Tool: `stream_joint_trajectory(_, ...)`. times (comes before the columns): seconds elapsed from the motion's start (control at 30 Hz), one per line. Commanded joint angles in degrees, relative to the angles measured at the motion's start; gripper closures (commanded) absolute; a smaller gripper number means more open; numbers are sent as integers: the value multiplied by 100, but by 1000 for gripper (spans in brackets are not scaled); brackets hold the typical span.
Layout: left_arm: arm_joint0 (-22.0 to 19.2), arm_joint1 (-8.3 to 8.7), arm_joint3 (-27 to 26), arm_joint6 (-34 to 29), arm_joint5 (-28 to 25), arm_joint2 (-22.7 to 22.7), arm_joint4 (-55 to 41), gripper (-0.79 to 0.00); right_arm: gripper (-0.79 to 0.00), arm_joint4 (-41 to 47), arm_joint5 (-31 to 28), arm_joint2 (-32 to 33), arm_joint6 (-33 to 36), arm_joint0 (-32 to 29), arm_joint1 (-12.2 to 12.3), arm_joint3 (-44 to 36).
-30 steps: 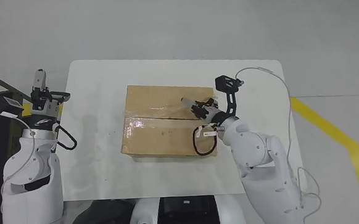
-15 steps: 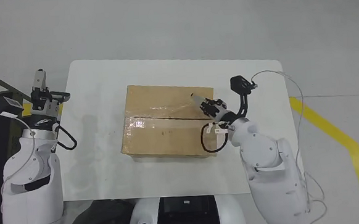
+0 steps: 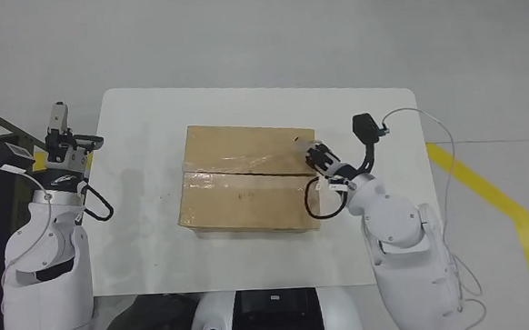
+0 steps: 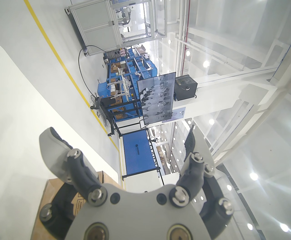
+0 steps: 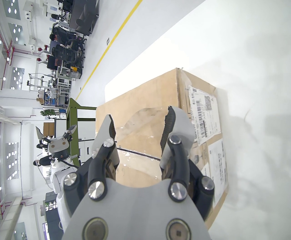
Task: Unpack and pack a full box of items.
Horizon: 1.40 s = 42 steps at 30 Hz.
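Factory hall — yellow floor line [image 4: 66, 68], blue workbenches [image 4: 103, 88].

My right hand [image 3: 316, 153] is pulling back across the top of the box [image 3: 238, 180]. A second ago its fingertips sat well in over the lid by the taped seam [image 3: 247, 172]; now they are at the box's right edge, hardly over the cardboard. My right forearm slides the same way, out toward the right side of the desk [image 3: 143, 118]. The black cable loop [image 3: 312, 203] under my wrist comes off the lid to the box's corner, and the white cable [image 3: 426, 123] behind the arm swings further right.
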Motion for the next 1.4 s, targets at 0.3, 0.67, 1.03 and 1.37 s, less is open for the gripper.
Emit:
stream_joint_trajectory(0.3, 0, 0, 0, 0, 0, 0, 0, -785, -514, 302, 126, 100, -52, 29, 59, 37)
stream_joint_trajectory(0.67, 0, 0, 0, 0, 0, 0, 0, -785, -237, 529, 233, 141, -75, 62, 120, 164)
stream_joint_trajectory(1.03, 0, 0, 0, 0, 0, 0, 0, -785, 0, 568, 209, 100, -93, 8, 194, 47)
stream_joint_trajectory(1.37, 0, 0, 0, 0, 0, 0, 0, -785, 0, 319, -235, -93, -362, -217, 268, -428)
